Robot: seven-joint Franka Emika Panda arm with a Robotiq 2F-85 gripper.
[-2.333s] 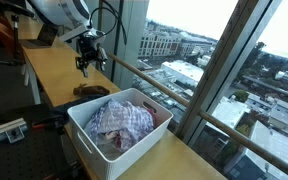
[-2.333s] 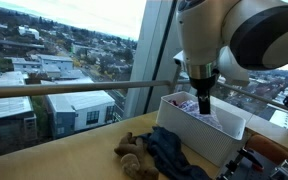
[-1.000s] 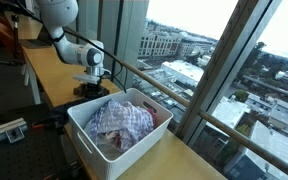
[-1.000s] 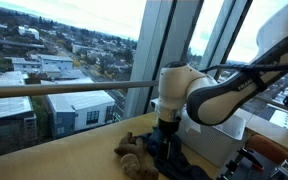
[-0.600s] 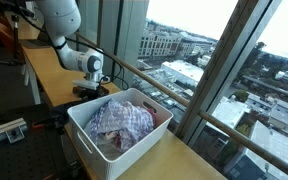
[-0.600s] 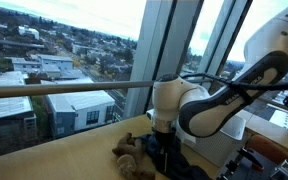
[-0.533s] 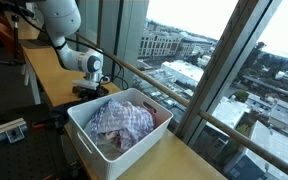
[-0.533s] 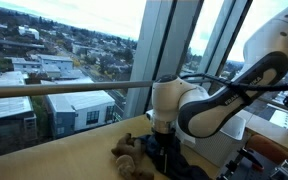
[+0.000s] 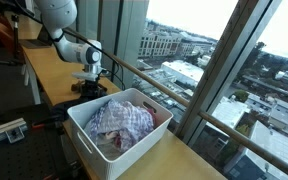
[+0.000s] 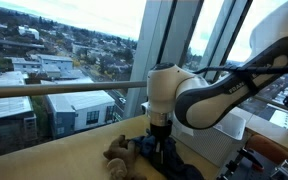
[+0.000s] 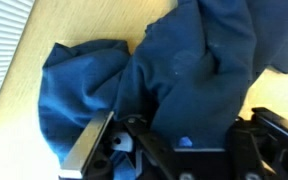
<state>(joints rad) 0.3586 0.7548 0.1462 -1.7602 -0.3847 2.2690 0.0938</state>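
I am closing my gripper (image 11: 179, 140) on the blue cloth (image 11: 184, 60), just beside the bin (image 10: 224, 135) and near the toy (image 10: 116, 155).

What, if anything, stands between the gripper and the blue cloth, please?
Nothing visible: in the wrist view the cloth lies between the fingers of the closing gripper. In an exterior view the toy sits off to one side.

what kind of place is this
Probably an upper-floor office or lab in a tall building: floor-to-ceiling windows look down on city rooftops, a long wooden counter runs along the glass, and a robot arm hangs over a blue cloth beside a white bin of clothes.
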